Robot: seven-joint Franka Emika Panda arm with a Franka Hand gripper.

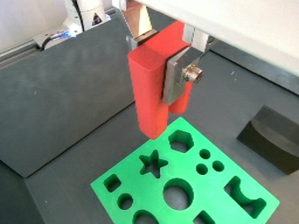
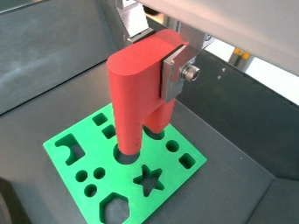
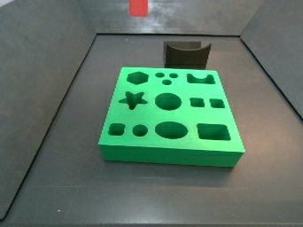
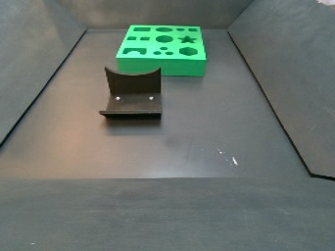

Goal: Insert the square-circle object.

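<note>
The square-circle object [image 1: 152,92] is a bright red, tall piece of two joined pegs. My gripper [image 1: 159,73] is shut on its upper part, silver finger plates on both sides, as both wrist views show [image 2: 147,70]. The red piece [image 2: 138,105] hangs upright above the green block [image 2: 177,163], its lower end over the holes near the block's middle. In a side view only its lower tip [image 3: 138,7] shows at the top edge, high above the green block [image 3: 190,117]. The gripper and the piece are out of the side view that shows the block far off [image 4: 164,59].
A dark grey curved block [image 3: 186,53] stands just beyond the green block, also seen in a wrist view [image 1: 271,136] and closer in a side view [image 4: 131,93]. Dark walls enclose the floor on all sides.
</note>
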